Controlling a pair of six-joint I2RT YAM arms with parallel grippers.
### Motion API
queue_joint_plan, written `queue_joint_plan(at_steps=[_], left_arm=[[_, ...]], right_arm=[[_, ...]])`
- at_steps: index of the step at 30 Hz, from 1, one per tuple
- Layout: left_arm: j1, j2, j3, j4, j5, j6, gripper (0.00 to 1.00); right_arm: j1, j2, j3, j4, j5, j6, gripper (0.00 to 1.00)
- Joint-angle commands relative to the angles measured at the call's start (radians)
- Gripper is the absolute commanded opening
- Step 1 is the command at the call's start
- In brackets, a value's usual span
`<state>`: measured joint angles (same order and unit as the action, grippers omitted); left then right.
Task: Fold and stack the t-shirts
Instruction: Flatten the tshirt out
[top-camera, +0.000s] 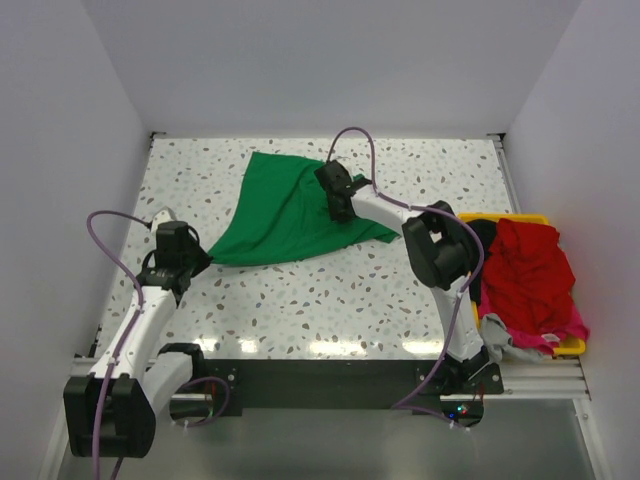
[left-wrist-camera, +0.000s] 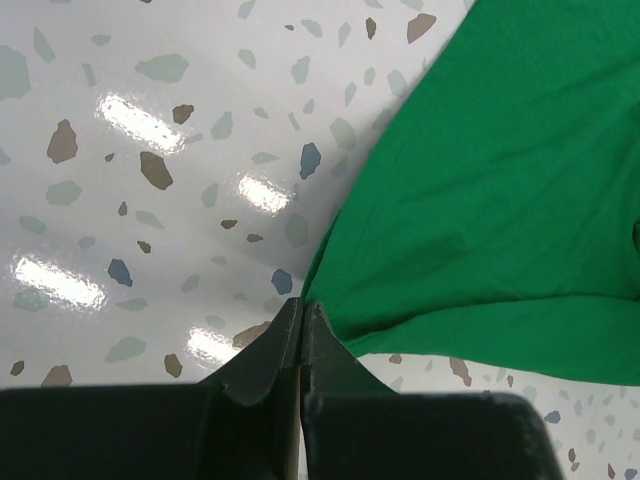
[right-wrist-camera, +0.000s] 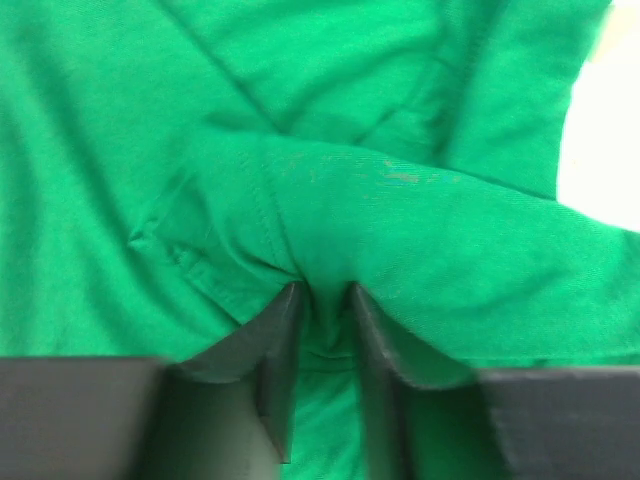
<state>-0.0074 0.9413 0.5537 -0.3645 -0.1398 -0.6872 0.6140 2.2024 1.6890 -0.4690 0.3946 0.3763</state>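
A bright green t-shirt (top-camera: 285, 212) lies spread on the speckled table (top-camera: 300, 300), stretched between both grippers. My left gripper (top-camera: 192, 258) is shut on the shirt's near left corner; in the left wrist view (left-wrist-camera: 302, 305) the cloth (left-wrist-camera: 500, 180) fans out from the closed fingertips. My right gripper (top-camera: 335, 195) sits on the shirt's right side, shut on a bunched fold of green cloth (right-wrist-camera: 330, 230) that shows between its fingers (right-wrist-camera: 322, 295). A red t-shirt (top-camera: 535, 270) is heaped in the yellow bin (top-camera: 568, 346) at the right, with pink (top-camera: 515, 328) and black (top-camera: 484, 238) cloth under it.
The yellow bin stands at the table's right edge, beside the right arm's elbow (top-camera: 440, 250). White walls close in the table at the left, back and right. Purple cables (top-camera: 352, 135) loop over both arms.
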Motion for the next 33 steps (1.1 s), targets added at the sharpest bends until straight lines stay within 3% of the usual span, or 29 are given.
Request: queue_joint_plan(at_steps=[1, 2, 3, 5, 13, 20, 26, 29, 33], left_arm=[[0.007, -0.004, 0.029, 0.009, 0.006, 0.021, 0.0], [0.007, -0.003, 0.032, 0.01, 0.006, 0.023, 0.0], [0.007, -0.004, 0.035, 0.009, 0.005, 0.023, 0.0], [0.007, -0.001, 0.043, 0.006, 0.003, 0.023, 0.0], [0.007, 0.008, 0.092, -0.017, -0.023, 0.041, 0.0], [0.044, 0.03, 0.138, -0.027, -0.03, 0.064, 0.0], [0.086, 0.022, 0.178, -0.045, -0.026, 0.098, 0.0], [0.106, 0.008, 0.184, -0.054, -0.023, 0.116, 0.0], [0.127, -0.016, 0.164, -0.059, -0.027, 0.141, 0.0]], right_arm=[[0.0, -0.035, 0.028, -0.034, 0.085, 0.007, 0.21], [-0.002, -0.046, 0.023, -0.03, 0.092, 0.007, 0.16], [-0.003, -0.056, 0.023, -0.026, 0.095, 0.004, 0.05], [-0.006, -0.075, 0.037, -0.048, 0.101, -0.002, 0.0], [-0.046, -0.251, 0.032, -0.112, 0.122, -0.01, 0.0], [-0.106, -0.501, -0.067, -0.151, 0.084, 0.007, 0.0], [-0.123, -0.734, -0.297, -0.149, 0.018, 0.058, 0.0], [-0.123, -0.906, -0.484, -0.132, -0.023, 0.101, 0.0], [-0.12, -1.183, -0.852, -0.109, -0.159, 0.208, 0.0]])
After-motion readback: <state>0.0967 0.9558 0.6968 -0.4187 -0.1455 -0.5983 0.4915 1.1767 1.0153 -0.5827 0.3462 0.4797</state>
